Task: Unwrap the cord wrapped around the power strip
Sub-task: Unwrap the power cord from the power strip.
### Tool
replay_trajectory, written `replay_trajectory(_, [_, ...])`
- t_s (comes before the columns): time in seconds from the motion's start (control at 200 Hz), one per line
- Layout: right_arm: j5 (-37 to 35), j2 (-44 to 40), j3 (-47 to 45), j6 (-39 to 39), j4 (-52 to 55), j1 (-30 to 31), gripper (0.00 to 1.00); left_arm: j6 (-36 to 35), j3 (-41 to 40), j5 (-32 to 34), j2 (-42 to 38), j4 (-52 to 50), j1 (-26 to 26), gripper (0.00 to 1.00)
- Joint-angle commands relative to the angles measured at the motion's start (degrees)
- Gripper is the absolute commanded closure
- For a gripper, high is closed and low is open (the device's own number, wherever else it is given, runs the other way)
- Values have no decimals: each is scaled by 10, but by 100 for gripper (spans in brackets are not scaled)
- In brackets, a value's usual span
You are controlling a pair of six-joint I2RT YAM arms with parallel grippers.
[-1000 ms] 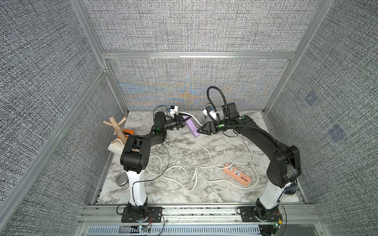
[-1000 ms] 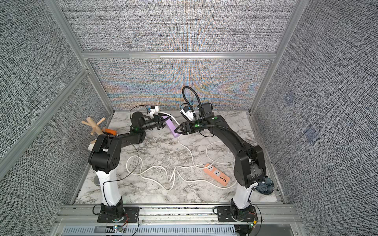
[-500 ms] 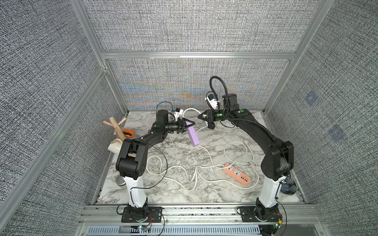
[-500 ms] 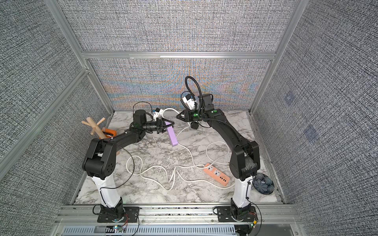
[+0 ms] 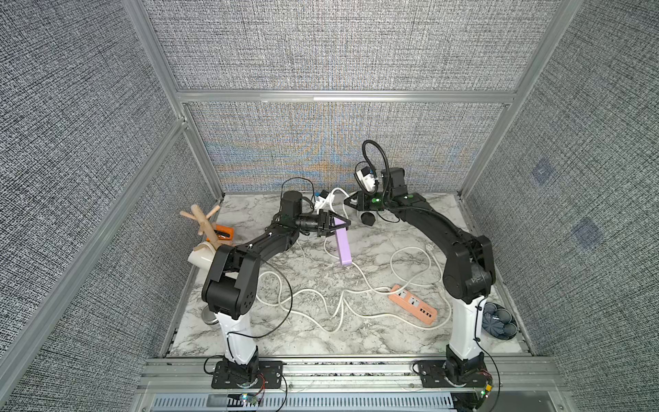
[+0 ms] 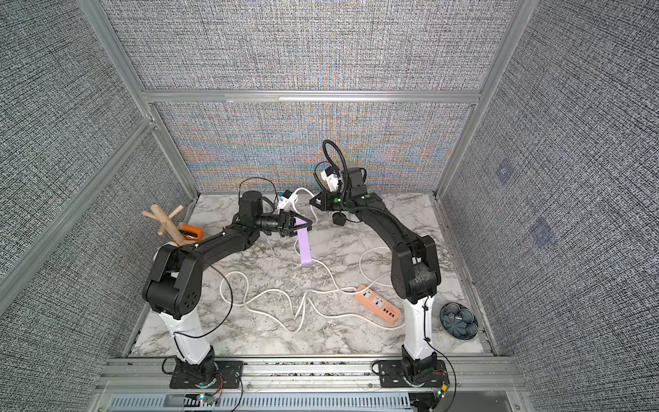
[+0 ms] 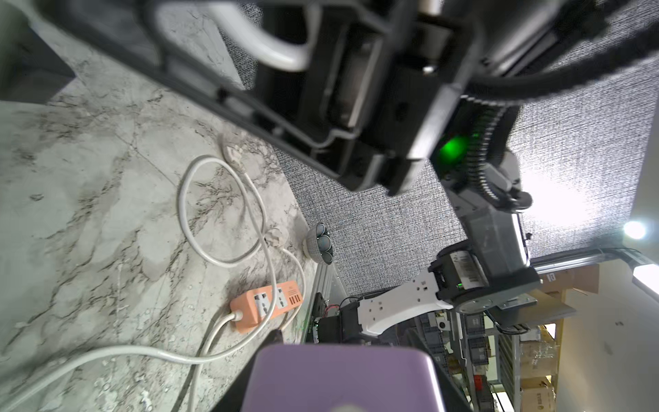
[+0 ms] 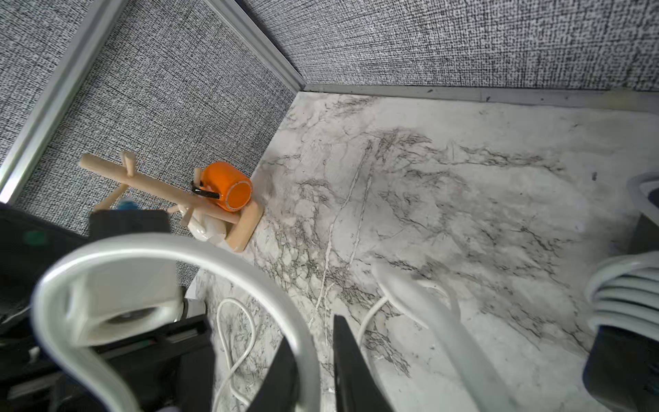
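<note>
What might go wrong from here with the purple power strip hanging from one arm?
The left pincer grips the purple power strip only at its upper end; a tug on the white cord in the right pincer might pull it free. Loose cord loops lie tangled by the orange power strip, so pulling might snag or drag it.

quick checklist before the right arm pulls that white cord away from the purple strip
1. Left gripper clamped on purple power strip: ok, at its upper end.
2. White cord caught inside right gripper: ok.
3. Wraps left around the strip: cannot tell, only one bare face shows.
4. Strip's lower end off the table: cannot tell.
5. Orange power strip apart from the pull: ok, it lies nearer the front.
</note>
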State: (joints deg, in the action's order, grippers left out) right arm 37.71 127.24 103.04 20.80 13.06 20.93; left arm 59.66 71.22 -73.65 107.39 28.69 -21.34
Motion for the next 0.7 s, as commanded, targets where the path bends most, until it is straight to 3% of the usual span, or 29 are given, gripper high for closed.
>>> replay_trajectory(0.0, [-17,11,-13,-6,-13,-3,86,64,3,-17,-5,112,0,99])
replay_trajectory(0.21, [32,-8,-36,-41,20,-4,82,113,35,13,25,137,3,99])
replay_trajectory(0.315, [63,-25,-42,-73,65,-6,68,150,55,32,51,172,8,99])
replay_trajectory(0.405, [91,-53,-59,-95,84,-12,42,172,64,53,64,196,11,99])
replay_trajectory(0.48, [121,-81,-80,-112,98,-24,29,201,68,67,90,237,14,99])
replay_trajectory(0.581, [154,-116,-105,-137,113,-39,20,242,72,83,108,294,18,100])
replay_trajectory(0.696, [187,-146,-119,-161,133,-46,16,266,78,97,121,325,20,100])
